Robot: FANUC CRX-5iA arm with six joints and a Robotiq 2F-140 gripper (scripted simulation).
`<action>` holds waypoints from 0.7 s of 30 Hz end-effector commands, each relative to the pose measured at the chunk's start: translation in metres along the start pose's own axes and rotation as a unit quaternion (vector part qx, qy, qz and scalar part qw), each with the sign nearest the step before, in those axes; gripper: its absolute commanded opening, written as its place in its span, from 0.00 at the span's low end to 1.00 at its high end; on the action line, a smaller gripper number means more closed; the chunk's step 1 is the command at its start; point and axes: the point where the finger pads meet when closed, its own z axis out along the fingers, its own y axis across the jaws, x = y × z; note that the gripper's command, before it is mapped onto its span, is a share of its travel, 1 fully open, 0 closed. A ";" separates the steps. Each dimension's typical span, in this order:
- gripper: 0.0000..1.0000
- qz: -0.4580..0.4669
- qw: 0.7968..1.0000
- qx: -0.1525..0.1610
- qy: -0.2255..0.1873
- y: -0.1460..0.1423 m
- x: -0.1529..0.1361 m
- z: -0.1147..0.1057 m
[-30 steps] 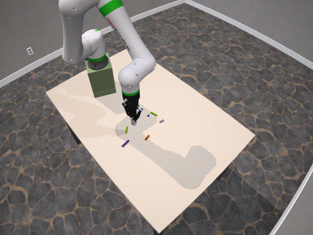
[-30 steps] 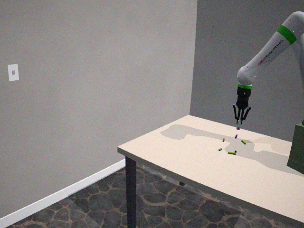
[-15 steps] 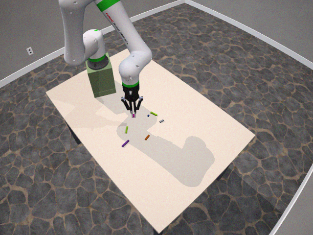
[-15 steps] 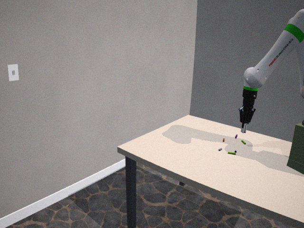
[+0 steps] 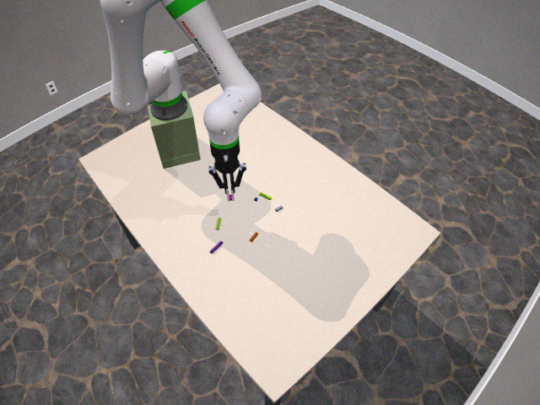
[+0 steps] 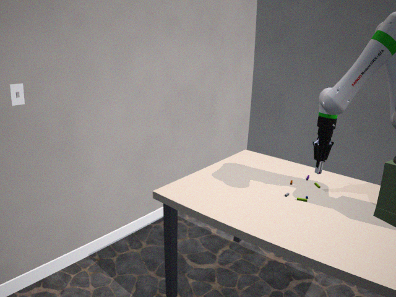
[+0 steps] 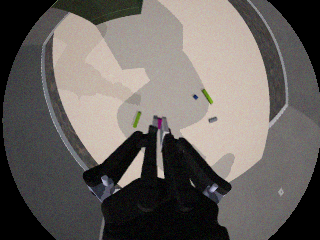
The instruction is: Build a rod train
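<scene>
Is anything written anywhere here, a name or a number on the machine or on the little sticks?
"FANUC" in red, on the white forearm of the arm.
"Robot CRX-5iA" in dark letters after it on the same forearm; the last characters are blurred, so that part is partly a guess.
The rods, the table, the green base block and the wall plate: no writing shows.

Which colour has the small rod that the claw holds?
Magenta rod; the wrist view shows it best.

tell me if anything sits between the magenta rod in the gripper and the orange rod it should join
Nothing visible does. The gripper holds the magenta rod above the table; the stretch towards the orange rod looks bare. A lime rod lies off to one side, the blue rod to the other.
</scene>
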 end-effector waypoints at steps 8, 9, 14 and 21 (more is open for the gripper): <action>0.03 0.000 1.000 0.000 0.000 0.000 0.000 0.009; 0.03 0.000 1.000 0.000 0.000 0.000 0.000 0.012; 0.03 0.000 1.000 0.000 0.000 0.000 0.000 0.031; 0.03 0.000 1.000 0.000 0.000 0.000 0.000 0.062</action>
